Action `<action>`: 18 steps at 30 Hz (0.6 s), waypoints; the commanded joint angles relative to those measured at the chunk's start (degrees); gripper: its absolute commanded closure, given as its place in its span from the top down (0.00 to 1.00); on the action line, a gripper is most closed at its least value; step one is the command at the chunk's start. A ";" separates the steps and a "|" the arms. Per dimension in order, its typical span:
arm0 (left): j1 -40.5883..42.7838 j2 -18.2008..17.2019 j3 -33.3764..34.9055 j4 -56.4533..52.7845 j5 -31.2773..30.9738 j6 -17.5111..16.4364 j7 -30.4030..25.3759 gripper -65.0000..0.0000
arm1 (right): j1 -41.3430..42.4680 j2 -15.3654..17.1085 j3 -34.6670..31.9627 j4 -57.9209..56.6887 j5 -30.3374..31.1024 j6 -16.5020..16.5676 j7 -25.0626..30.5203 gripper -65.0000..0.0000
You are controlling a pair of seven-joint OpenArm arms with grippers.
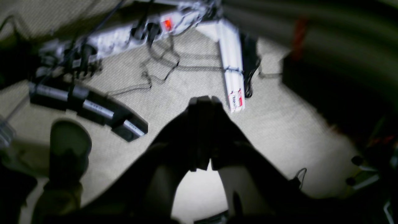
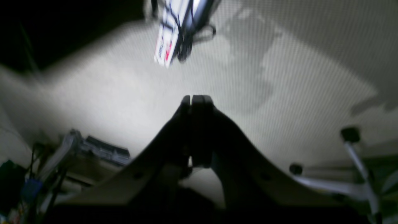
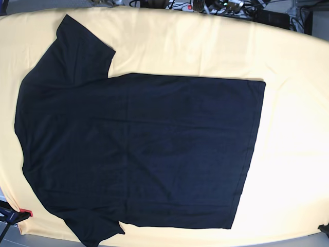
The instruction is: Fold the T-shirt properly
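Note:
The black T-shirt (image 3: 139,144) lies spread flat on the pale yellow tablecloth (image 3: 293,128) in the base view, collar end to the left, hem to the right, one sleeve at the top left and one at the bottom left. Neither gripper shows in the base view. In the left wrist view my left gripper (image 1: 203,101) is shut and empty, over a carpeted floor. In the right wrist view my right gripper (image 2: 196,99) is shut and empty, also over the floor. The T-shirt is out of both wrist views.
A white power strip (image 1: 124,37) with cables, a white rail (image 1: 231,62) and a dark bar (image 1: 90,109) lie on the floor below the left gripper. A wheeled stand leg (image 2: 354,155) shows at the right wrist view's right. Cables and gear (image 3: 216,6) line the table's far edge.

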 commanded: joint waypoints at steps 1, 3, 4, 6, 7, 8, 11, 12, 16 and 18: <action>1.97 -0.92 0.02 1.25 -1.38 -0.68 0.31 0.00 | -1.84 0.79 0.11 1.42 0.04 0.46 0.02 0.00; 4.92 -3.15 0.02 3.61 -3.43 -2.45 0.37 0.00 | -5.07 1.62 0.11 4.68 0.11 0.46 -0.46 0.00; 6.51 -4.42 0.02 4.96 -4.26 -3.63 0.42 0.00 | -6.84 1.88 0.11 6.67 0.22 0.46 -1.05 0.00; 9.94 -6.34 0.02 8.04 -5.95 -5.40 1.38 0.00 | -10.62 2.54 0.11 11.06 0.22 0.46 -2.60 0.00; 11.63 -6.97 0.02 9.81 -7.10 -5.99 1.88 0.00 | -12.50 2.71 0.11 13.55 0.22 0.44 -3.32 0.00; 13.29 -7.67 0.02 11.74 -8.11 -6.05 2.10 0.00 | -14.34 2.80 0.11 16.09 0.22 0.42 -3.85 0.00; 17.86 -9.66 0.02 18.16 -10.29 -5.95 3.19 0.00 | -19.37 3.37 0.11 23.87 0.26 0.42 -3.96 0.00; 19.17 -10.34 0.02 20.31 -10.32 -5.95 3.89 0.00 | -20.79 3.41 0.11 26.32 0.26 0.39 -4.02 0.00; 23.93 -13.31 0.00 28.55 -10.32 -5.95 7.41 0.00 | -25.68 3.58 0.11 34.95 0.26 0.44 -7.82 0.00; 26.53 -15.19 0.00 32.63 -10.32 -5.92 7.85 0.00 | -28.33 3.69 0.11 38.91 0.28 0.42 -8.44 0.00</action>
